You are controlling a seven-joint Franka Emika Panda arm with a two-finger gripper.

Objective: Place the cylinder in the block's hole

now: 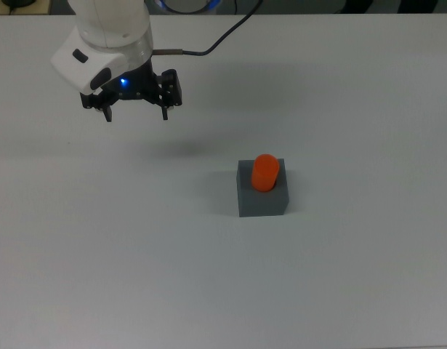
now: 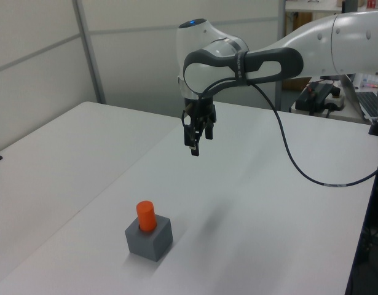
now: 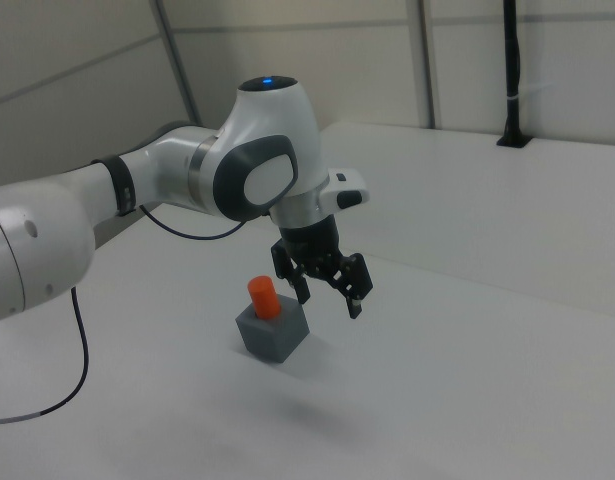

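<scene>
The orange cylinder (image 1: pixel 265 172) (image 2: pixel 145 216) (image 3: pixel 263 297) stands upright in the top of the dark grey block (image 1: pixel 262 195) (image 2: pixel 149 238) (image 3: pixel 273 330), covering the hole. My gripper (image 1: pixel 137 115) (image 2: pixel 193 149) (image 3: pixel 329 298) hangs in the air, open and empty. In the top view it is up and to the left of the block, well apart from it. The left view shows it high above the table, beyond the block.
A black cable (image 1: pixel 208 43) (image 2: pixel 293 153) runs from the wrist across the white table (image 1: pixel 339 276). In the left view, equipment (image 2: pixel 321 95) stands past the table's far edge at the right.
</scene>
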